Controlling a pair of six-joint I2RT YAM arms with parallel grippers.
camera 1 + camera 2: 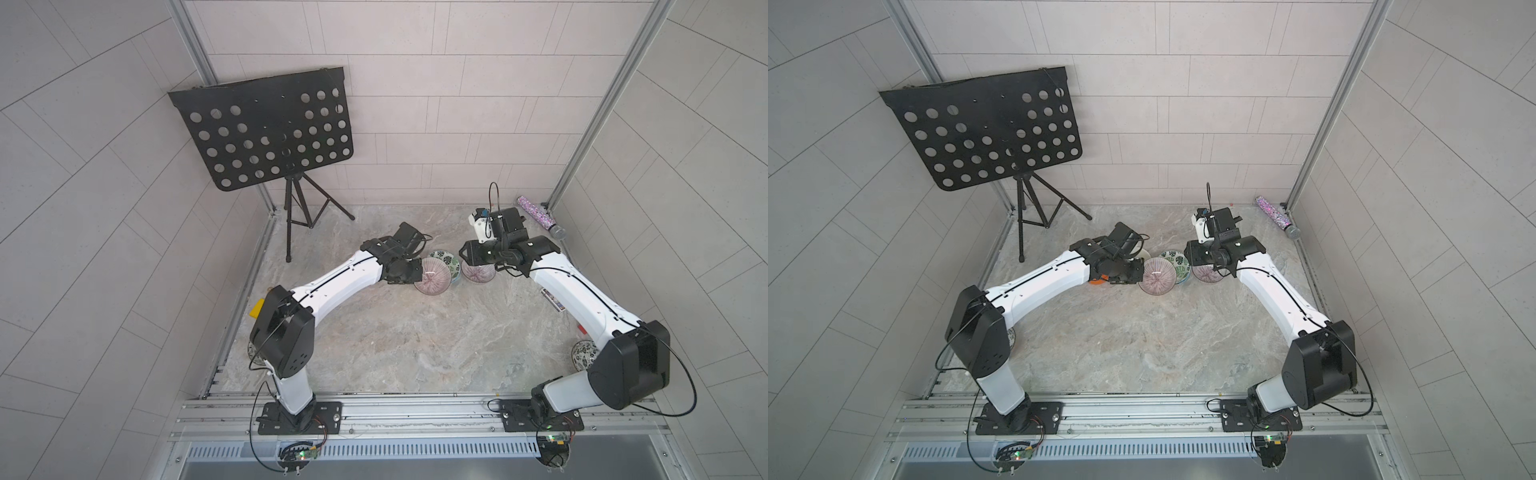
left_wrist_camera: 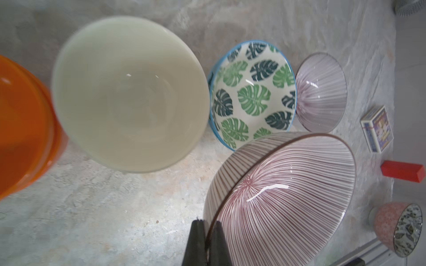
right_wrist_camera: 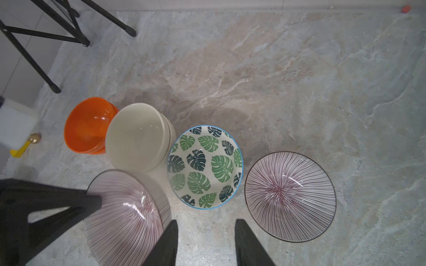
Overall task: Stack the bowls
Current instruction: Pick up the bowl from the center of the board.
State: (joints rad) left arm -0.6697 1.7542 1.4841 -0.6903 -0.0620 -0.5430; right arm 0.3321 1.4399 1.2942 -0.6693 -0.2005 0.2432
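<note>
Left gripper (image 2: 206, 226), arm outstretched, is clamped on the rim of a tilted purple-striped bowl (image 2: 283, 195); right gripper (image 3: 206, 221) is held parted.

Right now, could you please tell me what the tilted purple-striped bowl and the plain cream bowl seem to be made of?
The tilted purple radial-striped bowl looks like glazed ceramic, perhaps porcelain: sharp white glints on its glossy inside, thin dark rim. The plain cream round bowl seems glazed ceramic too: smooth, opaque, small highlights; glossy plastic cannot be ruled out.
</note>
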